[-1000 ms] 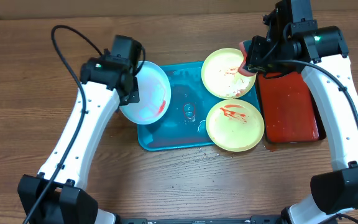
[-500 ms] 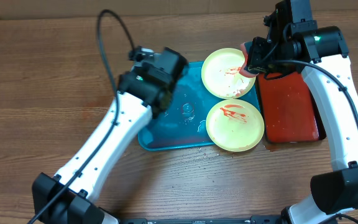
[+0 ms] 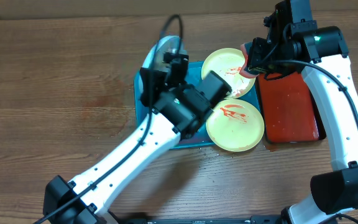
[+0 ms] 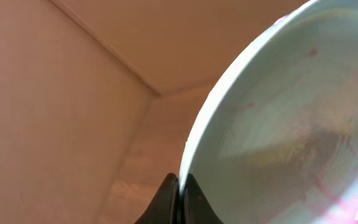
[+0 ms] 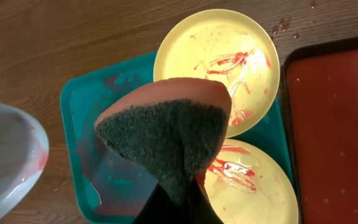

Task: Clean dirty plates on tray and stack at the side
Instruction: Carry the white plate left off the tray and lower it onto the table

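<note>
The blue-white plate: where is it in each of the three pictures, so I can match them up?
Overhead: the blue-white plate is held tilted at the turquoise tray's upper left corner.
Left wrist: it fills the right half, rim pinched in the left gripper.
Right wrist: lower left corner, left of the tray.
Shared landmark: the tray, seen overhead and from the right wrist only.
</note>
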